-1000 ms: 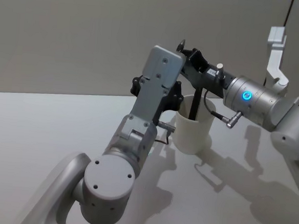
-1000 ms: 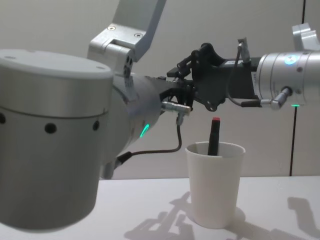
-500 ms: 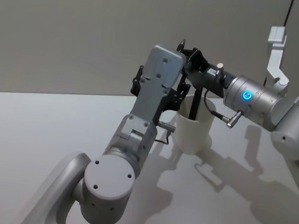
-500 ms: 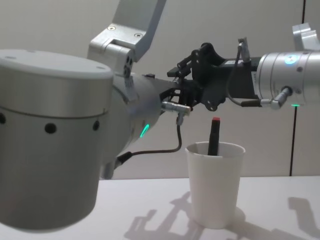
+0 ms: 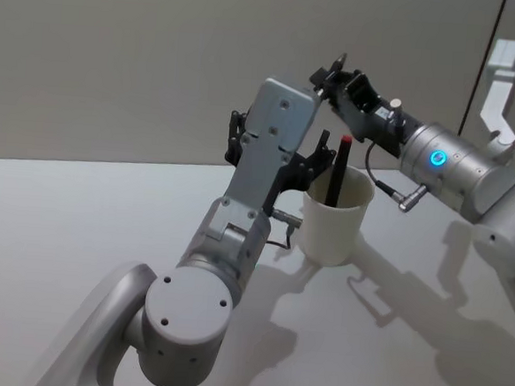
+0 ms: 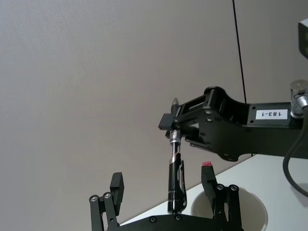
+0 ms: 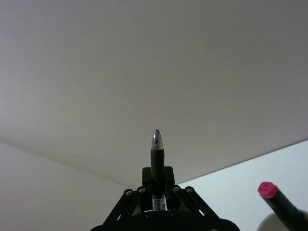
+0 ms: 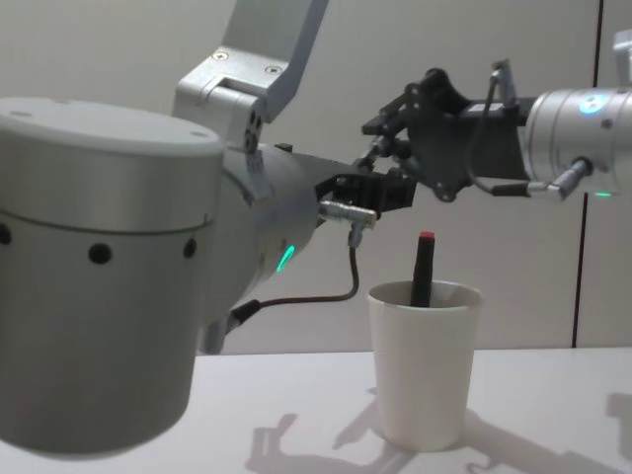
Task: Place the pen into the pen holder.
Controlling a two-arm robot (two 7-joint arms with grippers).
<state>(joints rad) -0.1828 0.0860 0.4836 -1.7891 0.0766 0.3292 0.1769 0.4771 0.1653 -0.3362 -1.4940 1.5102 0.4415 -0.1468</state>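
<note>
A black pen (image 6: 174,183) with a silver tip (image 7: 157,140) hangs upright from my right gripper (image 6: 173,126), which is shut on its upper end. My left gripper (image 6: 162,179) is open just beneath, its fingers (image 6: 115,185) spread wide on either side of the pen without touching it. The pen holder, a white paper cup (image 5: 333,223), stands on the table right beside and below both grippers (image 8: 423,367). A black marker with a red cap (image 8: 424,265) leans inside it. In the head view my right gripper (image 5: 329,80) is up above the cup's far rim.
The white table (image 5: 78,225) stretches around the cup. My left arm's big grey links (image 5: 259,167) rise close to the cup on its left. A grey wall stands behind.
My left gripper's fingers have spread apart and let go of the pen. My right gripper, holding the pen, has lifted up and back to the right.
</note>
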